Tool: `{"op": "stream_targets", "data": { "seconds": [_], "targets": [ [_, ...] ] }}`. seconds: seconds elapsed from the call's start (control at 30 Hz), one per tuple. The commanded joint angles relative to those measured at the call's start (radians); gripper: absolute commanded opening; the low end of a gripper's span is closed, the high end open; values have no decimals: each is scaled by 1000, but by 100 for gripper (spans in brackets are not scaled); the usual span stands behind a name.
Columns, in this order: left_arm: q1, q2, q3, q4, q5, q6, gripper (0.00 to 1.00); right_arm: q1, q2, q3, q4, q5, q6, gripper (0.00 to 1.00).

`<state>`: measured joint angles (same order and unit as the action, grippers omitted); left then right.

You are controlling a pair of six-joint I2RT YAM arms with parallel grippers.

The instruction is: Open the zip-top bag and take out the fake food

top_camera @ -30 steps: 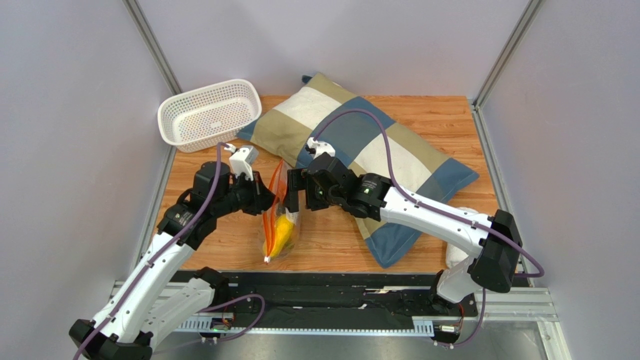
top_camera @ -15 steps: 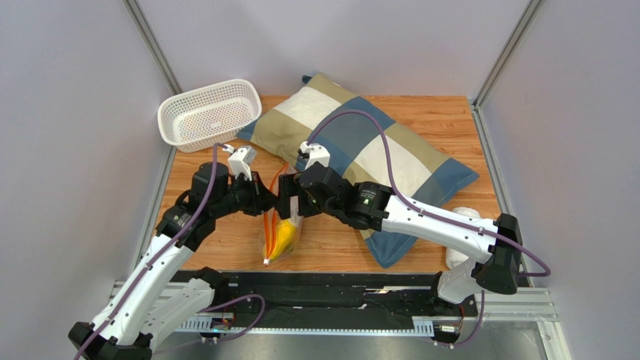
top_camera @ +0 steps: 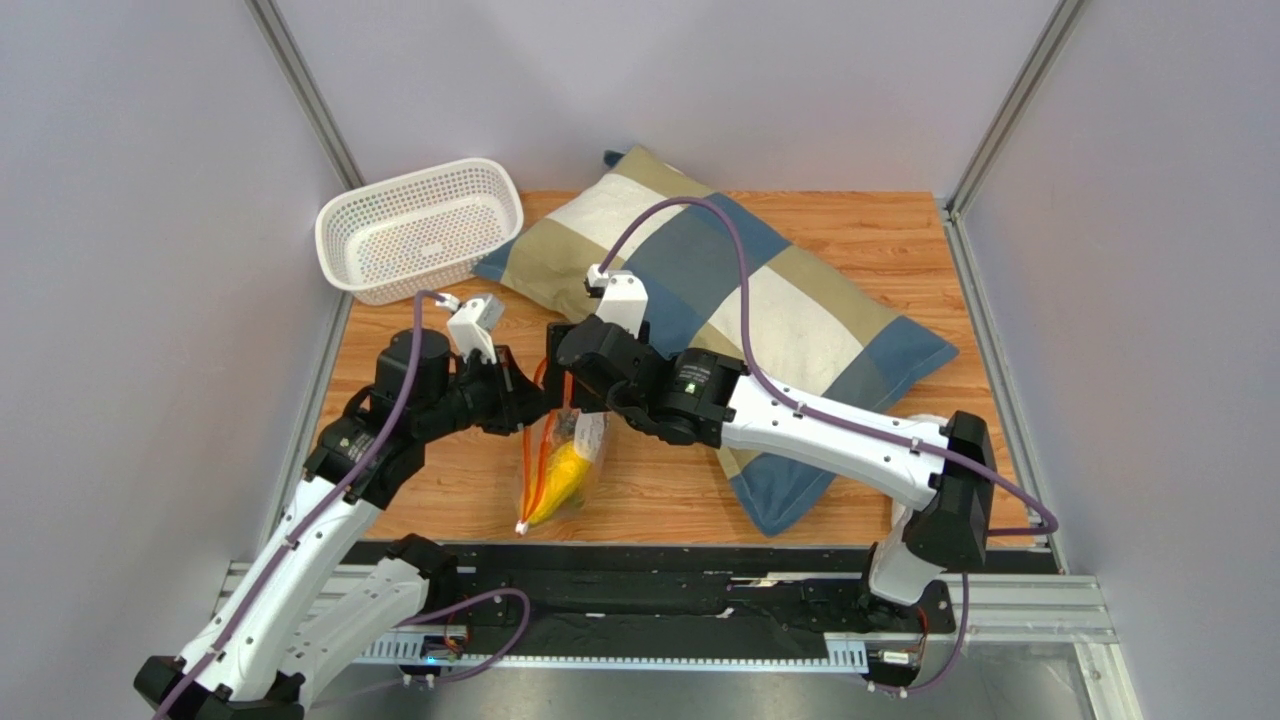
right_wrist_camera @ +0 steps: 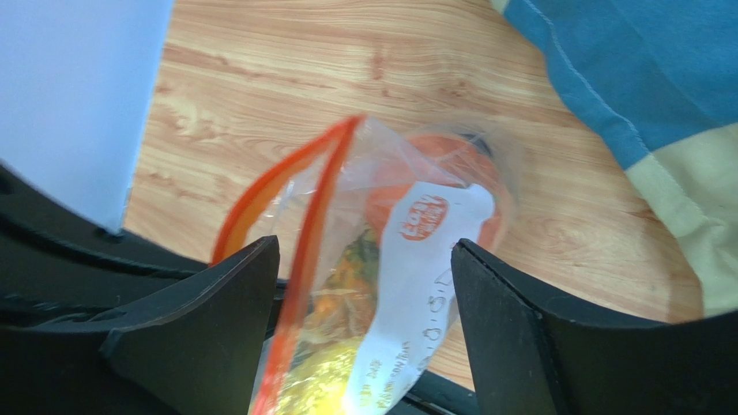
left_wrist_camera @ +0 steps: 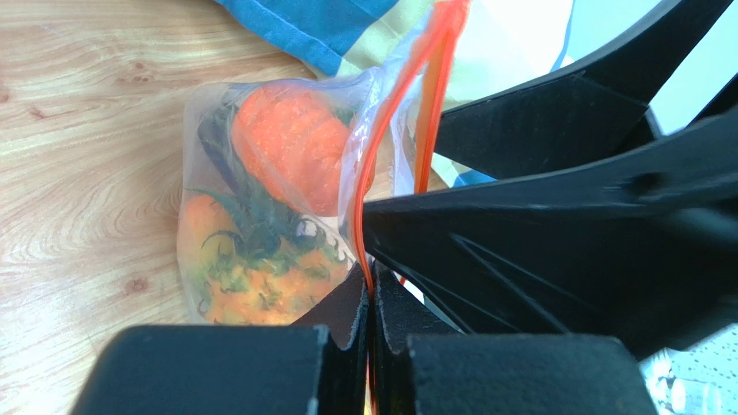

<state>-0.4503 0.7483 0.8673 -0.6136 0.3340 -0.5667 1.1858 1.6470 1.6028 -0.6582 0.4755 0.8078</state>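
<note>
Two arms meet over zip-top bag (top_camera: 565, 458) mid-counter (top_camera: 661, 488), pillow (top_camera: 781, 300) at 2 o'clock. Left fingers (top_camera: 526, 405) and right fingers (top_camera: 571, 393) at bag's 12 o'clock end. Long axis runs 1 to 7 o'clock, white slider (top_camera: 522, 527) at 7.

Left wrist: fingers clamped on orange zip strip (left_wrist_camera: 390, 130); fake food (left_wrist_camera: 290, 156) bulges at 10 o'clock.

Right wrist: fingers apart, straddling bag, gripping nothing. Best next: pinch opposite lip only, then part lips slowly, left holding firm.

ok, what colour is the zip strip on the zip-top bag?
Orange-red. The zip strip shows best in the left wrist view.
</note>
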Motion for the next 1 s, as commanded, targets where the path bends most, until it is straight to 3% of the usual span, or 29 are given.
{"op": "stream_targets", "data": {
  "seconds": [0.0,0.07,0.1,0.2,0.27,0.3,0.33,0.47,0.7,0.8,0.97],
  "targets": [
    [-4,-9,16,63,14,-22,0,29,42,55,-96,133,19,76],
    [-4,-17,12,60,2,-16,0,29,45,60,-115,163,8,75],
    [-4,-18,10,49,-9,-13,0,29,42,66,-121,161,2,66],
    [-4,-18,10,11,-99,1,0,32,13,57,-112,131,-50,58],
    [-4,-18,7,-5,-133,2,0,23,-19,29,-80,104,-116,32],
    [-4,-18,3,-11,-150,2,0,17,-30,23,-77,75,-134,8],
    [-4,-23,-2,-14,-159,2,0,12,-62,10,-70,66,-156,0],
    [-2,-49,-13,-35,-222,2,0,-3,-179,-75,9,-23,-238,0],
    [7,-101,-36,-66,-305,4,0,-164,-341,-228,130,-411,-406,0],
    [13,-96,-42,-72,-303,5,0,-221,-362,-241,144,-587,-438,0],
    [16,-40,-60,-48,-187,47,0,-229,-316,-236,138,-630,-429,0]
  ]
}}
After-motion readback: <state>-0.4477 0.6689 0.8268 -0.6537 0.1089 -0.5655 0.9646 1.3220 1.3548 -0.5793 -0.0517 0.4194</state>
